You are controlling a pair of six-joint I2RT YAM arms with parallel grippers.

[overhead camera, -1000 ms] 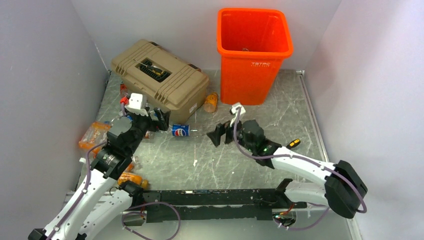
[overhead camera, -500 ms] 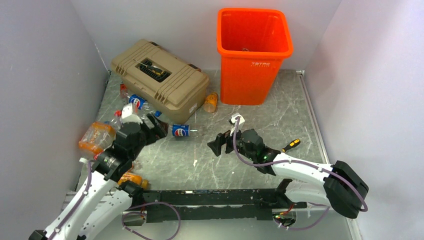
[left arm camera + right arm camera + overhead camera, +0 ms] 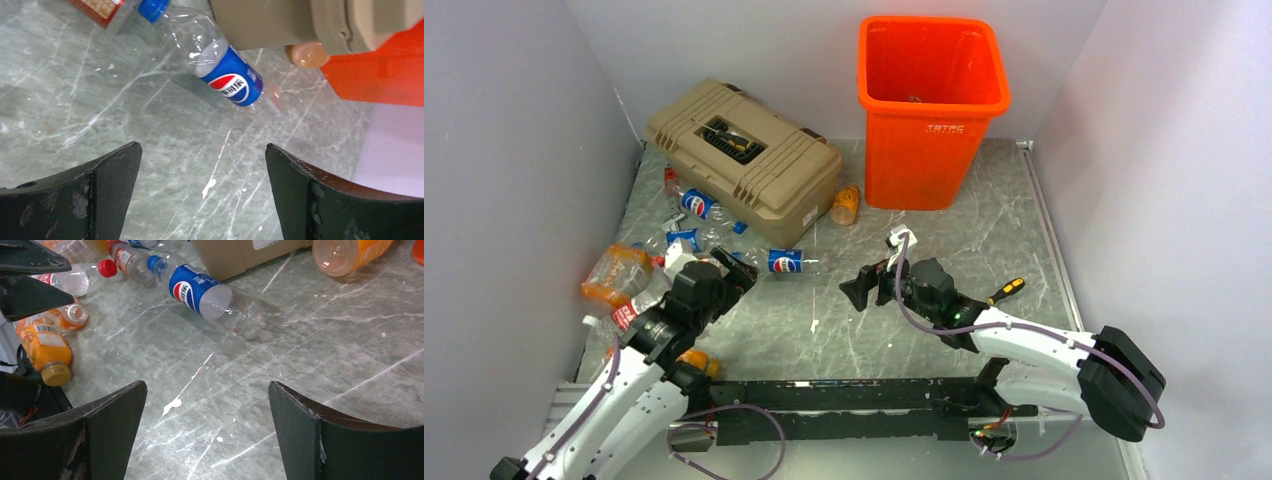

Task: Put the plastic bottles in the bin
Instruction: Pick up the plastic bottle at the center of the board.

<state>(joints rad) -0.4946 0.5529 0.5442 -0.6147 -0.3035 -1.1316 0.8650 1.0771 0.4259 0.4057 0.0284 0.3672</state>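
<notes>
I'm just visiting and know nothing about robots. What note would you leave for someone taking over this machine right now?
Left tool: open, empty, low over the table, aimed at the clear plastic bottle with a blue Pepsi label.
Right tool: open, empty, aimed at that same bottle.
Tall orange plastic bin: at the back; contents hard to make out.
Done: nothing that shows.
Left: the Pepsi bottle, the orange drink bottle between tan ribbed toolbox and bin, the bottles heaped at left.

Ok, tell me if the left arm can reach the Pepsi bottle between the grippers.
Probably yes: the left gripper is open and empty, and the Pepsi bottle lies just ahead with nothing between them.
</notes>
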